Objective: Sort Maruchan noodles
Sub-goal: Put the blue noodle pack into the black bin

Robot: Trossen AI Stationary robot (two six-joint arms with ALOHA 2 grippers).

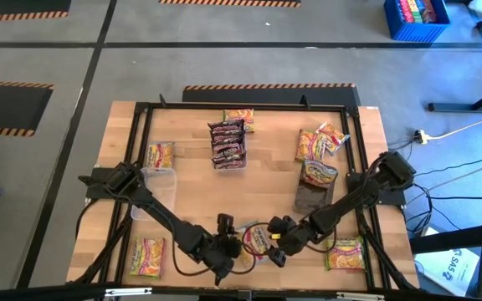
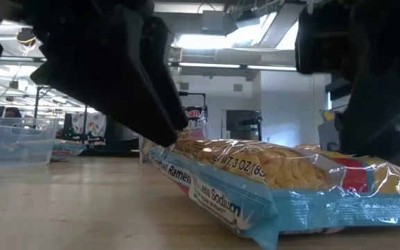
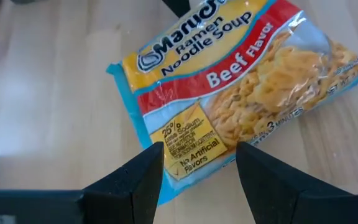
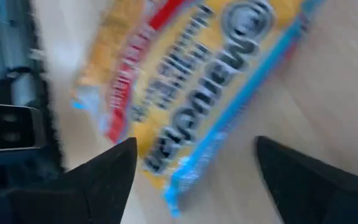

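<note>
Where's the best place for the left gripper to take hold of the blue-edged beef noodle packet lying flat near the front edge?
Probably the packet's near short end, where the thin sealed blue edge juts past the noodle block. The left gripper already has its open fingers on either side of that end; come down from above there and pinch, keeping off the right gripper.

Clear bin (image 1: 159, 181) on wooden table (image 1: 191, 196); blue crate (image 1: 415, 20) on floor.

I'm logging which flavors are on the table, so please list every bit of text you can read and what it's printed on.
"Maruchan Ramen Noodle Soup", first word cut off: blue-edged packet.
"Beef Flavor": same packet.
"25% Less Sodium", "No Artificial Flavors": its yellow corner label.
"3 MINUTES": its edge.
"NET WT 3 OZ", "Less Sodium": its side, low view.
The other packets' print is too small to read.
</note>
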